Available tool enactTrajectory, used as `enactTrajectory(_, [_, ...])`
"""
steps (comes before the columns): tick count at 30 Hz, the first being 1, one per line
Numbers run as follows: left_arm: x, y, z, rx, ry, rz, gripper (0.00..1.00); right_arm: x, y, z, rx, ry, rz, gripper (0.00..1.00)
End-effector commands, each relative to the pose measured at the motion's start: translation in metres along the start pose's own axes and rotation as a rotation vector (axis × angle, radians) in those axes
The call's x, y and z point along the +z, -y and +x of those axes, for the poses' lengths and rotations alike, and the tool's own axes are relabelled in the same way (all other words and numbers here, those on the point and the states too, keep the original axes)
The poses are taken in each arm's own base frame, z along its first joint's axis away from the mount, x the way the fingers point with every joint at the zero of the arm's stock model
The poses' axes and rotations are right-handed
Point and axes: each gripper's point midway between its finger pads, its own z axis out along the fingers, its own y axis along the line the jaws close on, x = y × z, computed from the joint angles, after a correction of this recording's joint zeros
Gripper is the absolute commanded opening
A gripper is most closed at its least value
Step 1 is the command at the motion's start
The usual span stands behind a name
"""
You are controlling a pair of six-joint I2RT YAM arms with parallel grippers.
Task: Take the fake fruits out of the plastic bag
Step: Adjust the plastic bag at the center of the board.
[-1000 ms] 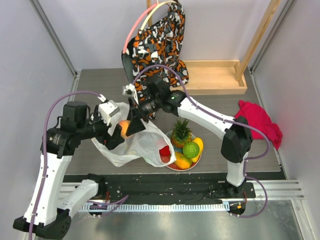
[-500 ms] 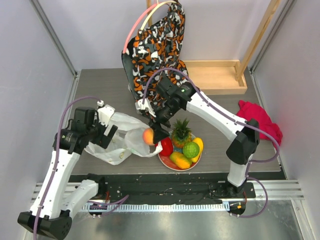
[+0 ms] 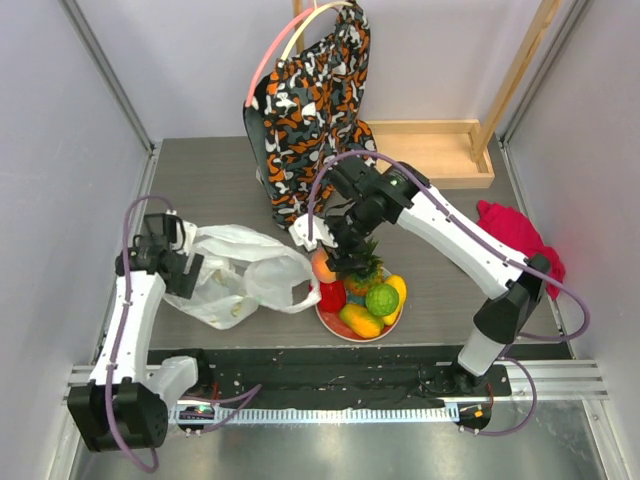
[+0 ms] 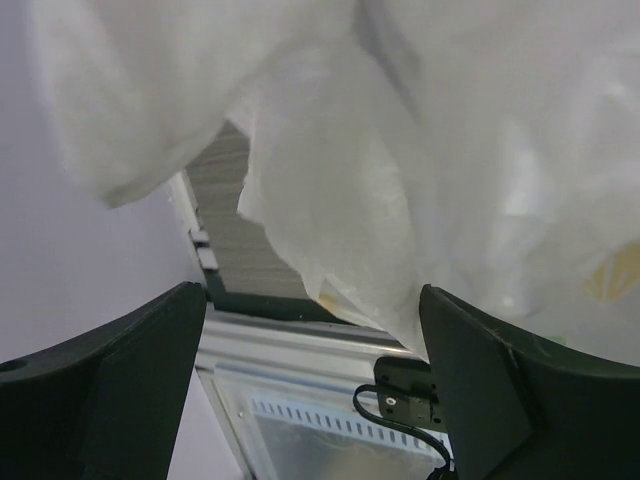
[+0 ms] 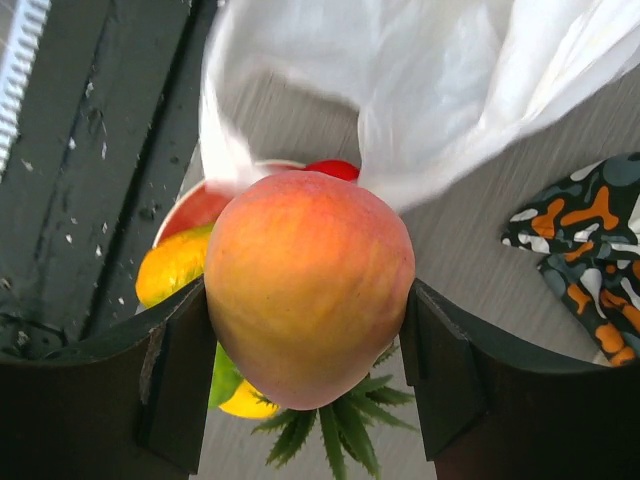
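The right gripper (image 3: 324,263) grips the peach (image 5: 308,285), and the plate (image 5: 188,208) sits right by it at 5 o'clock. The left gripper (image 4: 312,305) gapes wide by the plastic bag (image 3: 235,275).

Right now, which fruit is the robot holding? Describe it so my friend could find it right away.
Find the plate of fruits in the middle of the table. At its edge nearest the white plastic bag, beside the pineapple, the right tool is shut on a peach. It is the only round orange-pink fruit, and the only one gripped by a tool.
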Motion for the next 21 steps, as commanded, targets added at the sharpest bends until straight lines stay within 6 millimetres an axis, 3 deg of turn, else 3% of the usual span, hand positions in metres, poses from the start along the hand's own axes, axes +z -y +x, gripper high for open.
enactTrajectory(1, [-0.016, -0.058, -0.021, -0.175, 0.068, -0.174, 0.91, -0.02, -0.054, 0.02, -0.125, -0.148, -0.087, 0.45])
enactTrajectory(5, [-0.041, -0.092, -0.034, -0.277, 0.158, -0.264, 0.91, -0.001, -0.072, 0.036, -0.189, -0.207, -0.154, 0.44])
enactTrajectory(7, [-0.049, -0.095, -0.039, -0.282, 0.197, -0.261, 0.91, 0.006, -0.071, 0.035, -0.238, -0.217, -0.148, 0.43])
enactTrajectory(12, [-0.072, -0.094, -0.054, -0.3, 0.304, -0.226, 0.92, 0.027, -0.067, 0.055, -0.35, -0.338, -0.129, 0.43])
enactTrajectory(21, [-0.072, -0.081, -0.049, -0.307, 0.309, -0.178, 0.92, 0.05, -0.056, 0.062, -0.475, -0.383, -0.088, 0.46])
